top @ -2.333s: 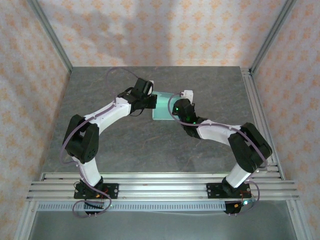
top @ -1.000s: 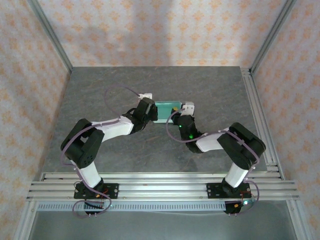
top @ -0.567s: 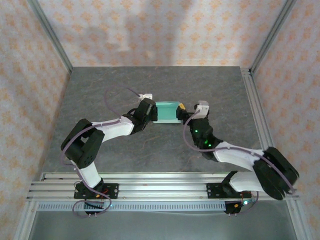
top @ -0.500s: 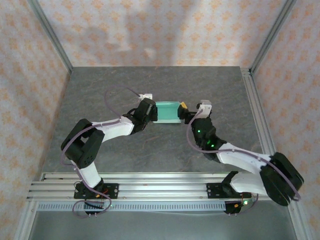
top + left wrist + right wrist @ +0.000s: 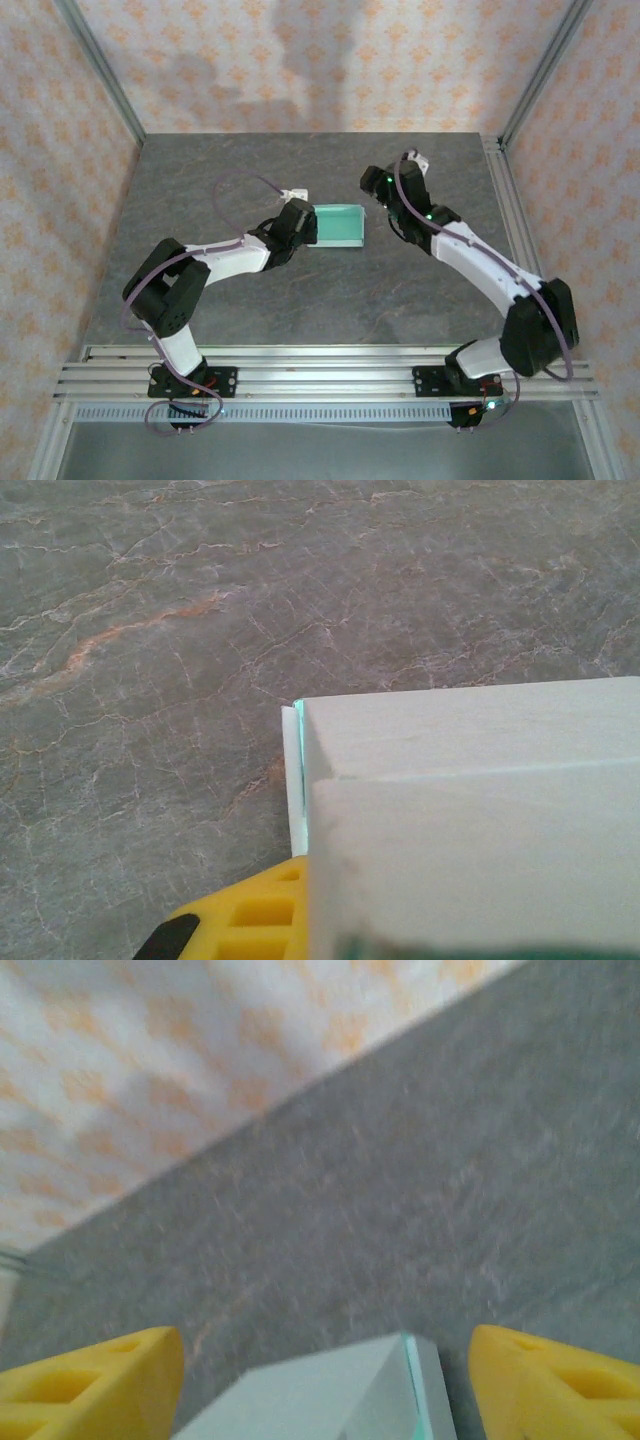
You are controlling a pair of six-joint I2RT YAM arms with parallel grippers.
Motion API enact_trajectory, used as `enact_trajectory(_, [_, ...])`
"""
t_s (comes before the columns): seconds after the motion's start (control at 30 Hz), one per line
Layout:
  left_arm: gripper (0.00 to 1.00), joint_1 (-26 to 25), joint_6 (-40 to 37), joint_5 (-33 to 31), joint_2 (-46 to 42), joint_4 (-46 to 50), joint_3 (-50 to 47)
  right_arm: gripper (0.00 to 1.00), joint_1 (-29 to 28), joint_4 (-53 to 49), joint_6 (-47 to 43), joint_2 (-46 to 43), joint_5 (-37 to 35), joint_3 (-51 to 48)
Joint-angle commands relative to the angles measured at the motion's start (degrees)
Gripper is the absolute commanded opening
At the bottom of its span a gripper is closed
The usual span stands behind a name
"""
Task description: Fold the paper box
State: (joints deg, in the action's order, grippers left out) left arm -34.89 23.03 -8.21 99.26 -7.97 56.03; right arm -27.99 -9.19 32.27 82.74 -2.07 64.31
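**Box lies mid-table, one gripper on it, the other clear**

Grey, stone-patterned table fills the floor of a cell walled in pale wallpaper with an orange motif, with metal rails along the near edge where both arms are bolted.

The paper box, an open mint-coloured tray with its walls standing up, lies near the middle of the table, its long side running left to right.

The left gripper sits low at the box's left end, clenched on the card there. From the left wrist, the box fills the lower right of the view as a pale block with a crease along its top. One yellow finger presses against its near corner (the other finger is hidden behind the card).

The right gripper is spread wide and grasps nothing. Seen from above, it hangs off the box's right end, apart from the card, with the right arm stretched out from its base. From the right wrist the picture is blurred, but two yellow fingers stand well apart, and a corner of the box lies below and between them on the table.
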Motion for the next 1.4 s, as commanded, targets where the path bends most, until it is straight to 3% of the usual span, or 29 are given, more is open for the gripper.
enact_trajectory(0.0, [0.08, -0.9, -0.2, -2.5, 0.9, 3.7, -1.4, 0.74, 0.7, -11.3, 1.3, 4.5, 9.0, 4.3])
enact_trajectory(0.2, [0.21, -2.1, -0.5, -2.1, -0.9, 1.9, -3.6, 0.75, 0.7, -14.3, -0.5, 10.5, 13.9, 6.5])
enact_trajectory(0.33, [0.36, -3.0, -1.0, -1.4, -4.0, 1.2, -6.0, 0.75, 0.7, -13.3, -0.8, 12.1, 14.3, 5.4])
enact_trajectory(0.43, [0.54, -4.0, -1.6, 0.1, -8.0, 1.0, -8.6, 0.75, 0.8, -12.9, -0.8, 13.4, 14.8, 5.4])
enact_trajectory(0.53, [0.79, -4.6, -1.6, 2.8, -13.6, 1.4, -11.4, 0.75, 0.9, -12.8, -1.0, 14.6, 15.2, 5.4])
enact_trajectory(0.7, [1.00, -4.4, -2.0, 6.9, -23.7, 5.8, -12.2, 0.75, 1.0, -11.8, -2.7, 16.2, 16.2, 4.5])
enact_trajectory(0.83, [1.00, -1.1, 1.3, 9.0, -25.5, 12.2, -7.7, 0.72, 1.1, -8.7, -4.2, 16.4, 17.2, 2.1])
enact_trajectory(0.9, [0.84, 3.2, 5.3, 14.0, -22.2, 16.9, -3.2, 0.68, 1.1, -8.2, -4.4, 16.6, 17.1, 1.4])
enact_trajectory(1.0, [0.73, 7.3, 9.5, 19.9, -16.0, 22.9, 3.0, 0.60, 1.1, -8.2, -4.4, 16.4, 17.0, 1.0])
enact_trajectory(1.13, [0.66, 8.5, 11.0, 24.5, -7.7, 28.4, 10.1, 0.55, 1.1, -7.9, -4.5, 16.1, 17.3, 0.9])
enact_trajectory(1.37, [0.59, 8.8, 9.4, 25.4, 1.4, 31.6, 16.3, 0.48, 1.8, -7.8, -4.7, 17.0, 18.2, 1.7])
